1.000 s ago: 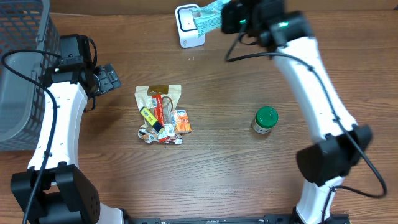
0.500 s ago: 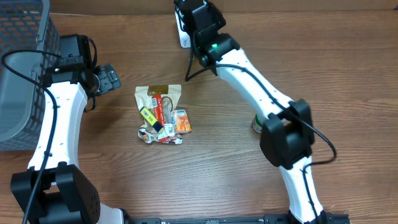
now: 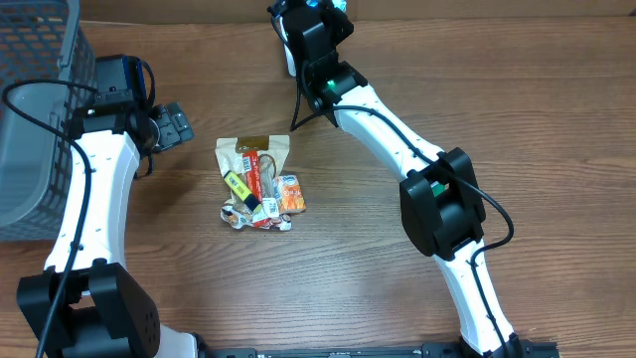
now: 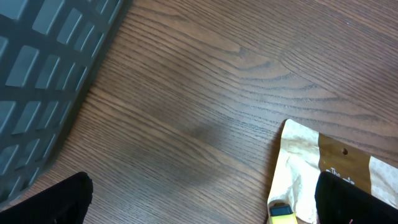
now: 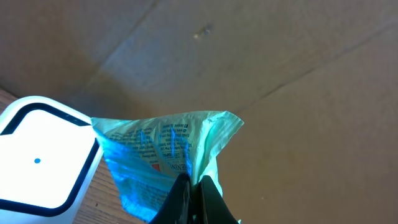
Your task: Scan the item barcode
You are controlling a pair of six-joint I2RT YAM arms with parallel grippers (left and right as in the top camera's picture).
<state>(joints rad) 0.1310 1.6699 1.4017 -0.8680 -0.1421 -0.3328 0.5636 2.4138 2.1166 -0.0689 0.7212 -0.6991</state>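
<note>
At twelve o'clock on the table (image 3: 348, 298), right fingers (image 5: 210, 200) pinch a teal packet (image 5: 155, 155) beside the scanner (image 5: 37, 162), likely presenting its print; left fingers (image 4: 59, 200) idle wide at ten.

A mock shop checkout: white barcode scanner (image 5: 43, 155), grey basket (image 3: 30, 109), snack packets (image 3: 260, 184) on wooden table (image 3: 556, 119).

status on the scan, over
Right gripper shut on teal packet, held beside white scanner. Left gripper open, empty. Nothing blocking.
</note>
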